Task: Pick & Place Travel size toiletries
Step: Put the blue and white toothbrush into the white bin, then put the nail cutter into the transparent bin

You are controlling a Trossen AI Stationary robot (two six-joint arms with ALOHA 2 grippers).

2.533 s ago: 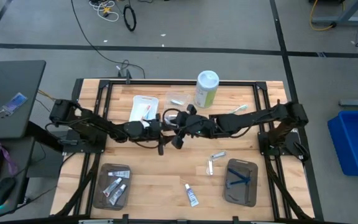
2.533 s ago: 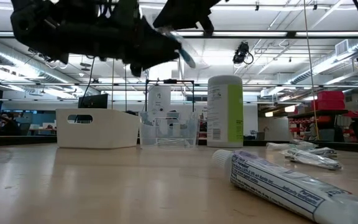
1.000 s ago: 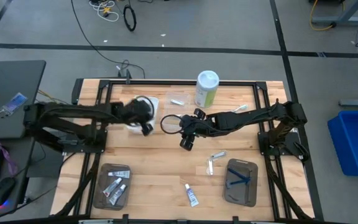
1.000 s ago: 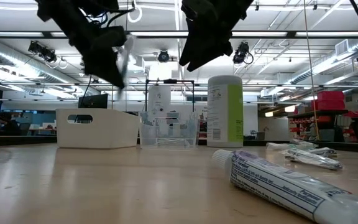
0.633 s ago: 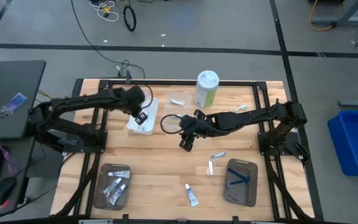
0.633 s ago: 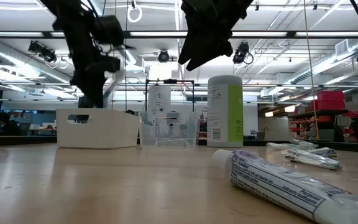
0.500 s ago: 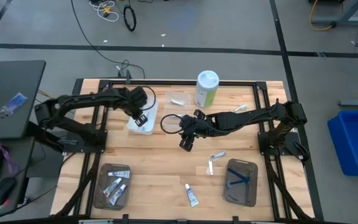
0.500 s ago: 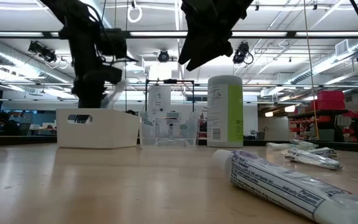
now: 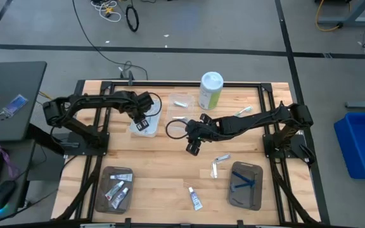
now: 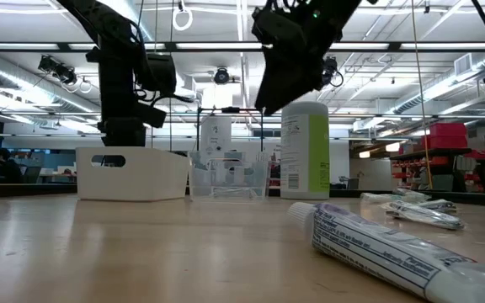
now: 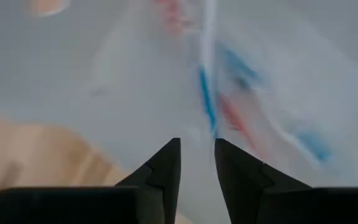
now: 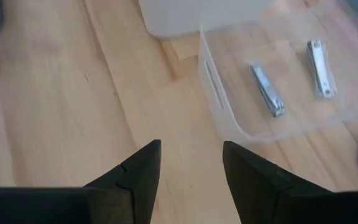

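Observation:
My left gripper [image 9: 142, 121] [image 11: 197, 146] points down into the white tray [image 9: 152, 103] [image 10: 133, 172] at the table's far left, opening and empty, having let go of a white-and-blue toothbrush [image 11: 207, 93]. Other toothbrushes lie blurred in that tray. My right gripper [image 9: 192, 147] [image 12: 191, 149] hangs open and empty above the table's middle. Loose on the table lie a toothbrush [image 9: 243, 111], two silvery clippers [image 9: 222, 158] and a white blue-capped tube [image 9: 196, 198] [image 10: 386, 248]. My left gripper holds nothing between its two fingers, coming from above and pointing down. The toothbrush is out past their tips toward the tray floor. The tray wall hides in the low view whether its far end rests there.
A tall green-and-white canister [image 9: 210, 90] stands at the far edge beside a clear tray [image 9: 181, 100] holding two silvery clippers [image 12: 266, 88]. Two grey trays sit at the near edge: the left [image 9: 104, 190] with tubes, the right [image 9: 259, 190] with blue razors. Bare wood lies between.
My left gripper has tipped to point straight down and has sunk over the white tray, carrying the toothbrush down behind the tray wall. My right gripper has shifted slightly toward the table's right.

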